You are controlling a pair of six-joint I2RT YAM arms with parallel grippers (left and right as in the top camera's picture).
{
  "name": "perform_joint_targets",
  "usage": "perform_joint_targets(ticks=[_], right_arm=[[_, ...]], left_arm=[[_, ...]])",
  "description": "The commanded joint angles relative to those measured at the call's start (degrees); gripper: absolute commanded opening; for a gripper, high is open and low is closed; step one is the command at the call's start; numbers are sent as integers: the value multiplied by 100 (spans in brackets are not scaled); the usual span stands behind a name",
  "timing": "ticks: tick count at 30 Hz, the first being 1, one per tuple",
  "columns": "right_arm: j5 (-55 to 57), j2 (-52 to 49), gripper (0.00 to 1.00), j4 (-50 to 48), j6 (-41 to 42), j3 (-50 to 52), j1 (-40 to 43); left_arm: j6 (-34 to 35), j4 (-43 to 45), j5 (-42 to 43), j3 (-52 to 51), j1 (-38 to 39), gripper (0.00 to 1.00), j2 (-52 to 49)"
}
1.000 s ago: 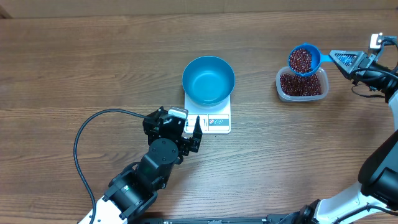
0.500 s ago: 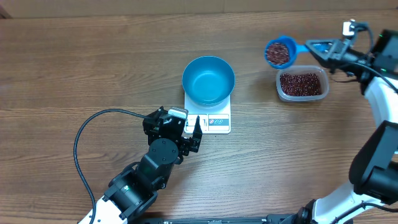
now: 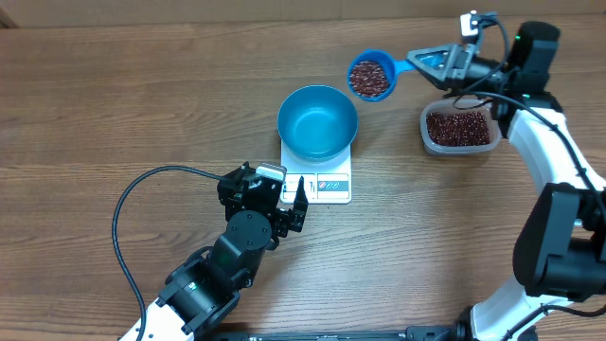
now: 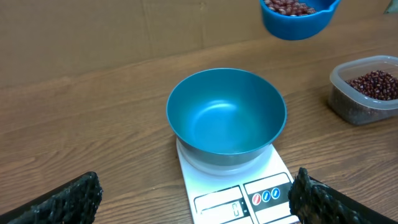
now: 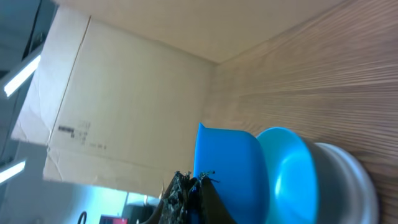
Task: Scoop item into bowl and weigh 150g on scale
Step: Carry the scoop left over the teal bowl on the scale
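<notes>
Right jaws clamp the rightward-pointing handle of a scoop point(image 3: 396, 67) full of beans point(image 3: 370, 80), just upper right of the empty bowl point(image 3: 317, 123) on the scale point(image 3: 331, 186). Left jaws gape empty below.

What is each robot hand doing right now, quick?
Left gripper: open, holding nothing.
Right gripper: shut on the blue scoop, which is full of beans.

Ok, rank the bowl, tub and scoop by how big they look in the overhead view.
1. bowl, the widest round shape.
2. tub, about as wide as the bowl but narrower front to back.
3. scoop, clearly smallest, even though it is up off the table and nearer the camera.
</notes>
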State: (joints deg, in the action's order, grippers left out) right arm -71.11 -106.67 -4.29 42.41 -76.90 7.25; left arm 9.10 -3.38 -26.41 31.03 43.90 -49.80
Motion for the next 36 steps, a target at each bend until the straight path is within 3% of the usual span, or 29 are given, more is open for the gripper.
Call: perform_joint_targets(ticks=[1, 25, 36], right_arm=[[-42, 0, 4, -192, 131, -11, -221], [839, 431, 4, -105, 66, -11, -1095], [2159, 1174, 4, 1853, -1292, -11, -1154]], left_arm=[[122, 13, -103, -39, 37, 100, -7], [122, 13, -103, -39, 37, 100, -7], [122, 13, -103, -39, 37, 100, -7]])
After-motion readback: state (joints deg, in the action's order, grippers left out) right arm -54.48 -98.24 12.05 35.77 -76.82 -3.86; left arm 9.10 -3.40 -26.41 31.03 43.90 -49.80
